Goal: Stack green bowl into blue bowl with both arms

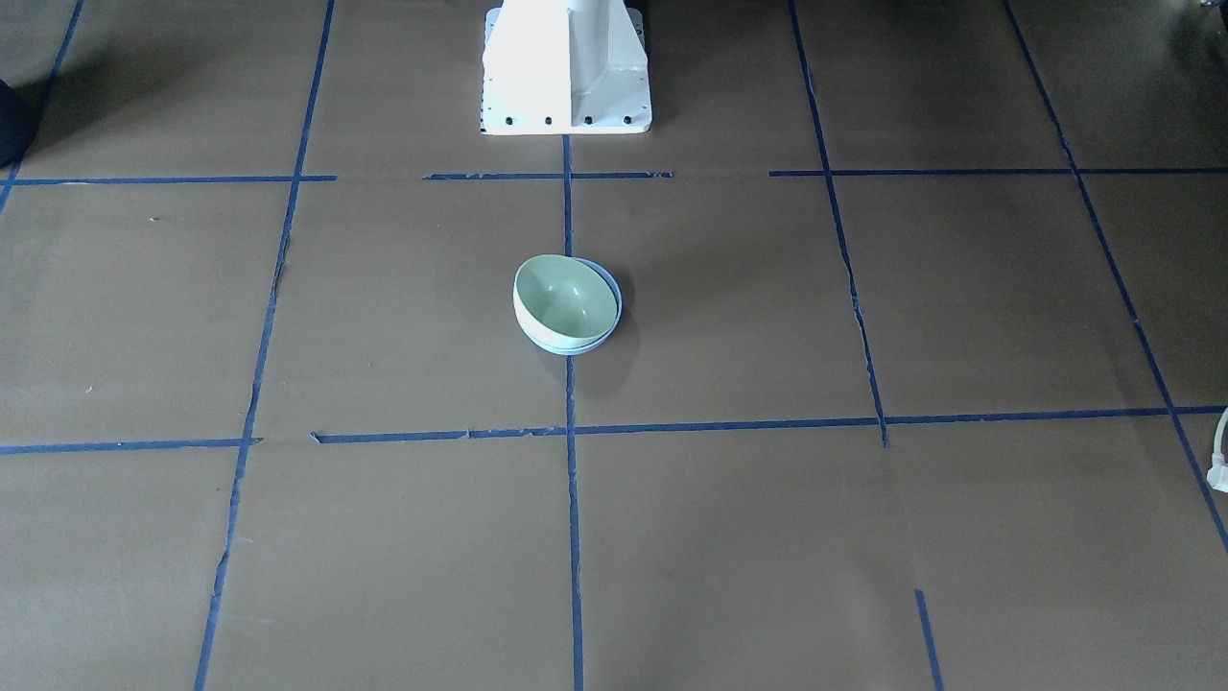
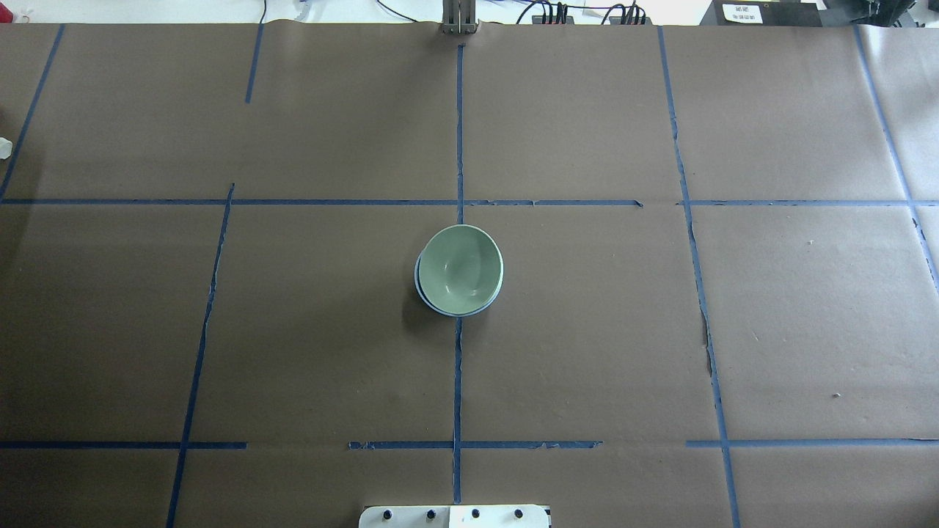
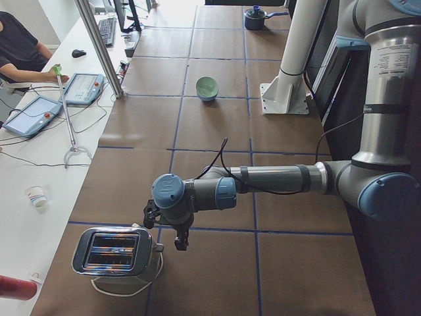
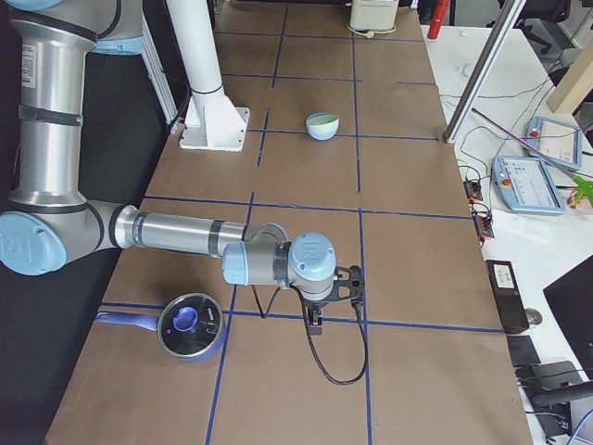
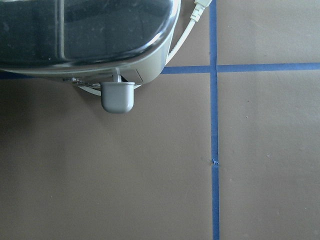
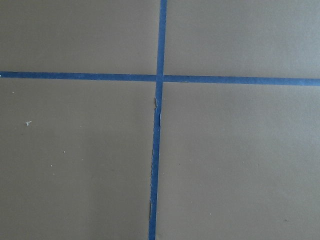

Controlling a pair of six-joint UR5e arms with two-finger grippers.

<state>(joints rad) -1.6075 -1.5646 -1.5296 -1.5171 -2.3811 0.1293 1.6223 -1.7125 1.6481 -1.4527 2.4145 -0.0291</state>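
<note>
The green bowl (image 1: pixel 566 299) sits nested inside the blue bowl (image 1: pixel 573 349) at the table's centre, slightly tilted, and only a thin blue rim shows around it. In the overhead view the green bowl (image 2: pixel 461 268) covers most of the blue bowl (image 2: pixel 420 290). Neither arm is near them. The left gripper (image 3: pixel 163 232) hangs low over the table's left end, next to a toaster. The right gripper (image 4: pixel 335 304) hangs over the right end, near a pot. Both show only in the side views, and they are open.
A chrome toaster (image 3: pixel 113 251) with a white cord stands at the table's left end and fills the top of the left wrist view (image 5: pixel 85 30). A lidded blue pot (image 4: pixel 190 324) sits at the right end. The white pedestal (image 1: pixel 566 67) stands behind the bowls.
</note>
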